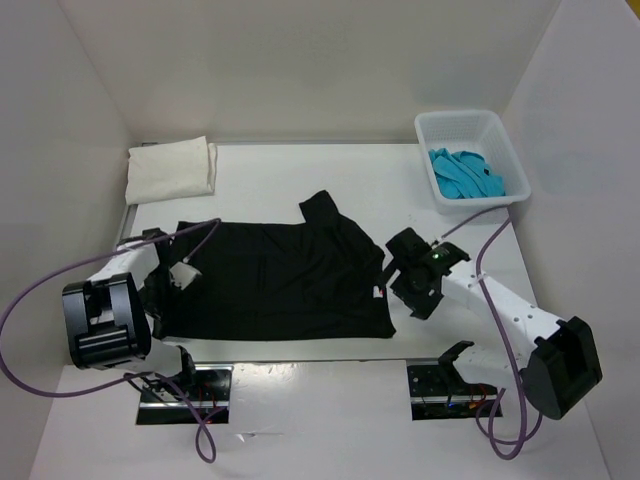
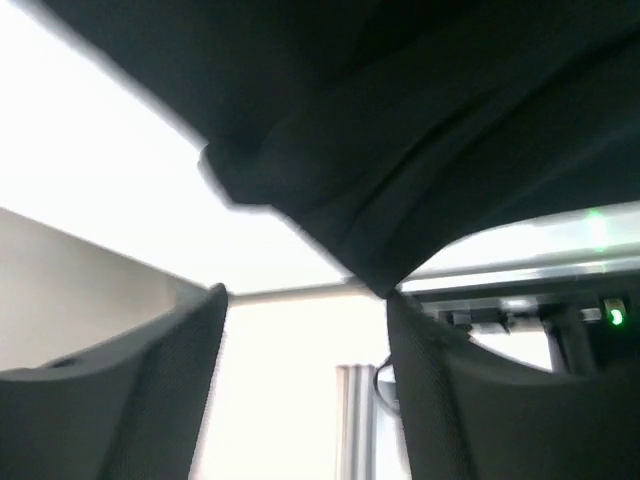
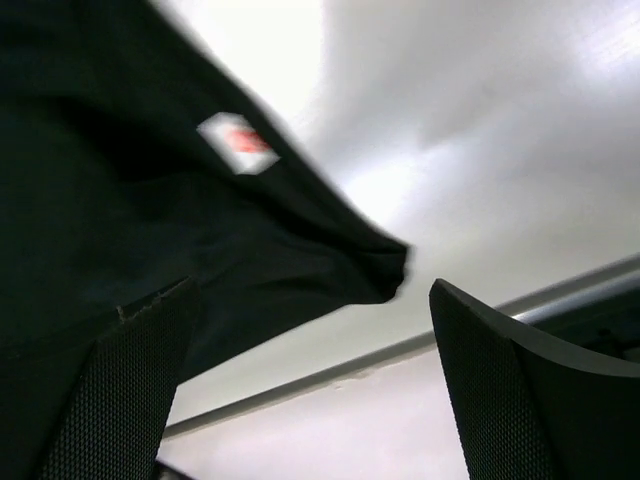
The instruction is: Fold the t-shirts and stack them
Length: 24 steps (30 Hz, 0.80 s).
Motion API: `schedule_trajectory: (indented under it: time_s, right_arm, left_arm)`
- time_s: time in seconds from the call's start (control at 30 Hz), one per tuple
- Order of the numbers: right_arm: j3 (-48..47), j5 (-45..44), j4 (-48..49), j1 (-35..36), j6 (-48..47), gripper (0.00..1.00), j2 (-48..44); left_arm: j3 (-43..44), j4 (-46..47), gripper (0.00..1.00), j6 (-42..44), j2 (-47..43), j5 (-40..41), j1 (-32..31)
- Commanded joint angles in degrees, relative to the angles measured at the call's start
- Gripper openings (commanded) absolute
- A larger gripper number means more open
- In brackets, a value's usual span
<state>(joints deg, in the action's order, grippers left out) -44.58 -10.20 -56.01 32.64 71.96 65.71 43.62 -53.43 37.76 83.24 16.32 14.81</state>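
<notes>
A black t-shirt [image 1: 280, 280] lies spread flat across the middle of the table. A cream-white t-shirt [image 1: 172, 170] rests folded at the back left. A turquoise t-shirt [image 1: 465, 172] is bunched in the white basket [image 1: 470, 120]. My left gripper [image 1: 162, 292] is at the black shirt's near-left edge. It stands open [image 2: 305, 300], and a corner of black cloth [image 2: 380, 200] hangs just above the tip of its right finger [image 2: 440, 380]. My right gripper [image 1: 400, 280] is at the shirt's right edge. It is wide open [image 3: 310, 290], with the hem and its white-red label [image 3: 238, 143] beyond the left finger [image 3: 130, 380].
White walls close in the table on the left, back and right. A metal rail [image 2: 520, 275] runs along the table's near edge. Purple cables [image 1: 30, 300] loop from both arms near their bases.
</notes>
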Motion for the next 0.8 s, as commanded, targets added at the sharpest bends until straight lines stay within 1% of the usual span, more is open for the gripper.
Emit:
schedule_trajectory:
  time_s: [0.0, 0.03, 0.07, 0.1, 0.13, 0.17, 0.2, 0.23, 0.27, 0.3, 0.33, 0.37, 0.4, 0.47, 0.5, 0.53, 0.57, 0.6, 0.67, 0.77]
  right_arm:
    - [-11.91, -7.20, 0.27, 0.49, -6.37, 1.00, -0.33]
    - [-17.68, -7.21, 2.46, 0.49, -9.96, 1.00, 1.24]
    - [-20.87, -7.21, 4.57, 0.49, -17.05, 1.00, 3.43]
    - [-24.03, -7.21, 8.51, 0.49, -20.86, 1.00, 9.90]
    - [-30.76, -5.03, 10.37, 0.49, -24.81, 1.00, 13.88]
    - [-34.57, -4.40, 11.70, 0.49, -31.73, 1.00, 18.18]
    - [-42.88, -4.39, 12.49, 0.49, -34.49, 1.00, 27.71]
    - [-47.57, -3.87, 12.50, -0.12, -37.13, 1.00, 32.76]
    - [-52.49, -3.87, 11.72, -0.12, -41.60, 1.00, 37.86]
    - [-57.33, -3.87, 11.10, -0.12, -43.64, 1.00, 47.74]
    - [-67.47, -3.87, 10.31, -0.12, -45.23, 1.00, 52.63]
    - [-73.05, -3.87, 9.09, -0.73, -46.64, 1.00, 57.55]
    - [-85.12, -3.87, 5.33, -0.74, -48.48, 1.00, 67.17]
    - [-98.70, -3.87, 0.31, -1.27, -49.81, 1.00, 76.80]
    - [-114.35, -3.87, -3.19, -1.27, -50.42, 1.00, 82.24]
    - [-114.50, -3.34, -2.88, -1.88, -49.82, 1.00, 86.56]
    - [-113.55, 0.84, -1.05, -2.66, -49.82, 1.00, 87.21]
    - [-115.80, 0.88, -1.03, -3.98, -47.99, 1.00, 88.43]
    - [-120.55, -0.43, -2.26, -3.99, -47.97, 1.00, 92.90]
    - [-119.79, -0.44, -1.74, -4.52, -47.97, 1.00, 93.63]
  left_arm:
    - [7.51, -7.02, 0.74, 1.61, -1.59, -1.36, 3.38]
    - [10.49, -8.26, 0.77, 1.62, -1.59, -2.85, 4.95]
    - [17.31, -9.05, 0.82, 1.62, -0.81, -6.26, 4.97]
    - [20.86, -9.06, 0.84, 1.62, -0.80, -8.30, 5.92]
    - [24.20, -8.54, 0.85, 1.10, 0.07, -10.49, 6.98]
    - [27.19, -5.31, 0.86, -0.56, 1.21, -15.04, 6.99]
    - [30.62, -2.85, 0.88, -1.71, 1.22, -17.17, 6.99]
    - [31.35, -0.38, 0.89, -2.94, 2.09, -19.11, 6.99]
    - [31.36, 4.34, 0.89, -5.30, 3.67, -23.04, 6.47]
    - [31.96, 6.65, 0.91, -6.72, 4.73, -24.82, 6.46]
    - [31.97, 8.76, 0.91, -8.39, 7.87, -26.06, 5.68]
    - [32.93, 11.57, 0.91, -9.97, 9.90, -27.38, 5.67]
    - [33.81, 12.29, 0.91, -12.51, 14.45, -31.31, 5.67]
    - [37.13, 14.30, 0.91, -15.24, 18.78, -34.15, 5.14]
    - [37.94, 15.27, 0.91, -17.52, 20.71, -35.99, 5.14]
    - [38.64, 16.33, 0.91, -18.59, 23.86, -36.53, 5.14]
    - [39.17, 18.69, 0.91, -19.47, 25.11, -36.53, 5.14]
    - [39.96, 20.10, 0.91, -21.04, 26.08, -37.05, 5.14]
    - [40.75, 22.74, 0.91, -21.59, 28.37, -37.06, 5.14]
    - [41.29, 24.69, 0.93, -21.59, 30.91, -35.92, 5.14]
